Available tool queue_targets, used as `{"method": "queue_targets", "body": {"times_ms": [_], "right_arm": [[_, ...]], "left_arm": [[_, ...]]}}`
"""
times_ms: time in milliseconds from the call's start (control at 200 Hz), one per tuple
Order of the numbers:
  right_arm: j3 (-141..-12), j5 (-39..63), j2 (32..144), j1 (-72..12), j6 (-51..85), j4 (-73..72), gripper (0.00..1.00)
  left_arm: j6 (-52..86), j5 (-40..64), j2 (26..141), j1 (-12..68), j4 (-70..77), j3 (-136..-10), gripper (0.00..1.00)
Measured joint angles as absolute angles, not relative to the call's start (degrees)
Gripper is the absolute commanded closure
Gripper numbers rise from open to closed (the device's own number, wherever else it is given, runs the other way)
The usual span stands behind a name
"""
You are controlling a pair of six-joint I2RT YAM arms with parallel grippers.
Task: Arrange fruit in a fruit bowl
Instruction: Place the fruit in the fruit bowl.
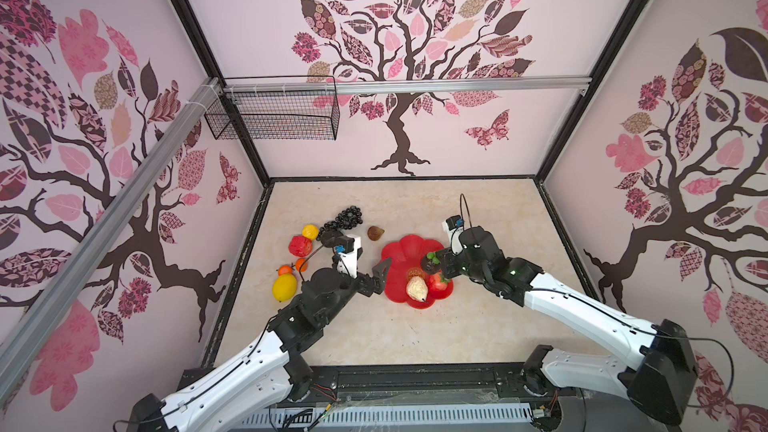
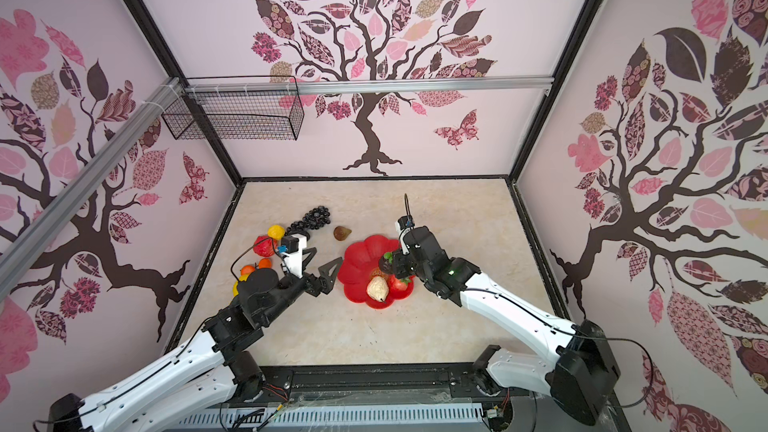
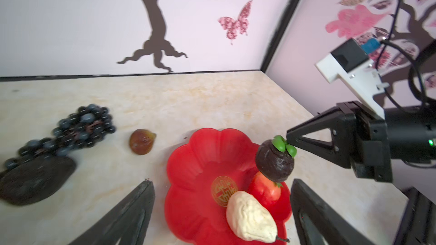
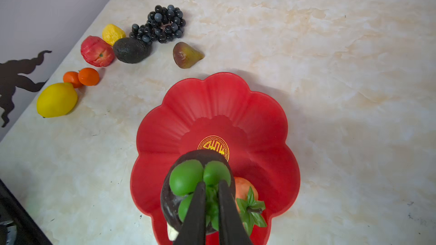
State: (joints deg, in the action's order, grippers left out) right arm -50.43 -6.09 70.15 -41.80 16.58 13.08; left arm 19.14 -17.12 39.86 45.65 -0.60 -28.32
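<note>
Right end effector (image 4: 211, 186): pinched shut on green leaf top of dark round fruit (image 3: 274, 161), fruit held over red flower bowl (image 4: 212, 90). Left end effector (image 3: 221, 180): spread wide, empty, beside bowl rim. In bowl: cream pear (image 3: 250, 218), strawberry (image 3: 266, 189). On worktop (image 4: 330, 43), robot's left of bowl: grapes (image 4: 162, 24), fig (image 4: 186, 55), avocado (image 4: 131, 50), apple (image 4: 96, 51).

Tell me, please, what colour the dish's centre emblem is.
The emblem is gold; the right wrist view shows it best.
</note>
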Motion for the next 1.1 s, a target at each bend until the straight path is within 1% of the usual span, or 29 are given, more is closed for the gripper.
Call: {"method": "queue_targets", "body": {"times_ms": [110, 280, 760, 1095], "right_arm": [[-50.74, -9.78, 74.17, -42.96, 14.79, 11.14, 0.95], [-52.27, -14.11, 80.47, -44.16, 12.58, 8.71, 0.94], [-52.58, -19.70, 89.76, -45.32, 10.07, 3.86, 0.94], [-52.58, -19.64, 90.96, -46.02, 10.11, 3.57, 0.91]], "left_arm": [[21.23, -24.21, 38.50, 45.50, -5.39, -27.51, 0.07], [21.80, -27.83, 39.13, 45.45, -8.40, -25.21, 0.07], [20.05, -29.28, 36.60, 45.45, -6.42, -20.43, 0.07], [19.35, -29.26, 38.41, 45.45, -5.17, -20.43, 0.07]]}}
